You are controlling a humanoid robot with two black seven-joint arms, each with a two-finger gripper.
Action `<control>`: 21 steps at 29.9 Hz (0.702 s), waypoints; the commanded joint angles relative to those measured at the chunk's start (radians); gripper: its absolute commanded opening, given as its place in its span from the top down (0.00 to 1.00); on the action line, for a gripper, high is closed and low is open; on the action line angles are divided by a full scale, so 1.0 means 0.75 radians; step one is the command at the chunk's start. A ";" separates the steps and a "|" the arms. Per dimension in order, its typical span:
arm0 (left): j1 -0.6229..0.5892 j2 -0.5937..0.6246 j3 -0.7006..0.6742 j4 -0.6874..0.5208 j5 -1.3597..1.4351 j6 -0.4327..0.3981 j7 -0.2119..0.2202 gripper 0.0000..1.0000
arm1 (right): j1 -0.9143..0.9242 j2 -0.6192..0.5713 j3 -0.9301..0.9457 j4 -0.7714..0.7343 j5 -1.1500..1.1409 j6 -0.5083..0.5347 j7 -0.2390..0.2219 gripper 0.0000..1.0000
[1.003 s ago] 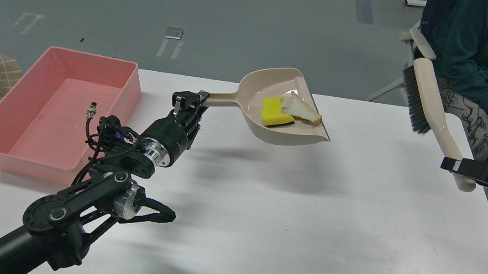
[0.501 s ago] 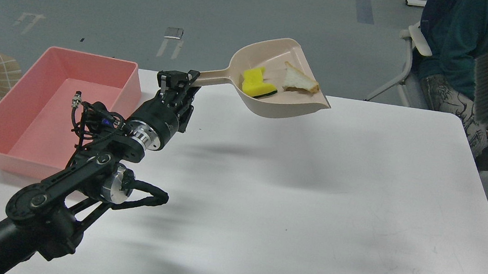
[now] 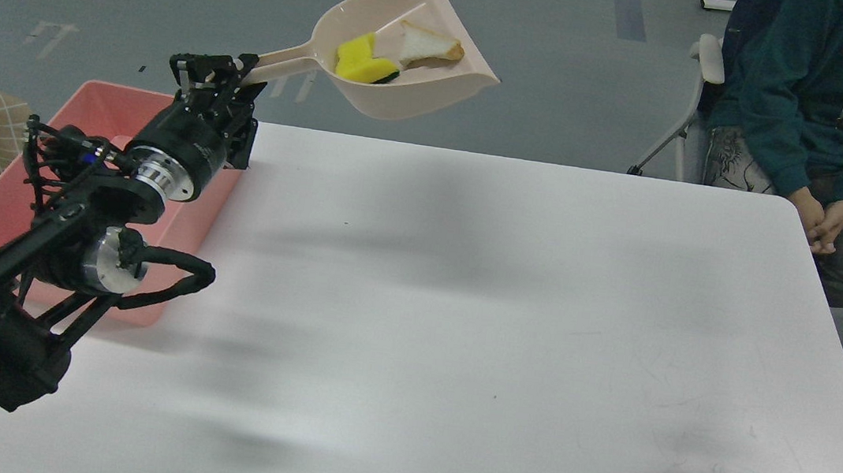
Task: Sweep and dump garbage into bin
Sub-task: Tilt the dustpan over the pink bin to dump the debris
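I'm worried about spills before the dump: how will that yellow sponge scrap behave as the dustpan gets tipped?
The sponge scrap looks like soft foam, so probably light and likely to slide or tumble out easily. It lies loose in the dustpan near the handle end, held up by the left claw, so a steep tilt probably empties it.

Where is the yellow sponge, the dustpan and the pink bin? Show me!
yellow sponge (image 3: 362, 61), head view, on its yellow top.
dustpan (image 3: 397, 99), head view, on its beige outer wall.
pink bin (image 3: 100, 101), head view, on its far rim.
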 commanded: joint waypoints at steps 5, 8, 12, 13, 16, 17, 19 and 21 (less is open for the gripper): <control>0.041 0.197 -0.163 0.001 -0.131 -0.059 0.000 1.00 | -0.002 -0.003 -0.057 0.043 0.002 -0.051 0.003 1.00; 0.131 0.289 -0.220 0.011 -0.148 -0.108 -0.002 1.00 | -0.006 0.001 -0.059 0.043 0.002 -0.058 0.003 1.00; 0.262 0.386 -0.312 0.011 -0.146 -0.200 -0.004 1.00 | -0.011 0.011 -0.059 0.045 0.002 -0.060 0.003 1.00; 0.319 0.424 -0.359 0.013 -0.146 -0.241 -0.006 1.00 | -0.013 0.015 -0.059 0.045 0.002 -0.060 0.003 1.00; 0.471 0.523 -0.463 0.019 -0.129 -0.366 -0.020 1.00 | -0.011 0.022 -0.061 0.045 0.002 -0.060 0.003 1.00; 0.502 0.535 -0.480 0.022 -0.129 -0.388 -0.022 1.00 | -0.013 0.024 -0.061 0.045 0.002 -0.060 0.003 1.00; 0.577 0.574 -0.529 0.036 -0.123 -0.435 -0.032 1.00 | -0.013 0.024 -0.061 0.045 0.002 -0.060 0.003 1.00; 0.647 0.611 -0.574 0.042 -0.080 -0.468 -0.069 1.00 | -0.013 0.026 -0.064 0.047 0.002 -0.060 0.003 1.00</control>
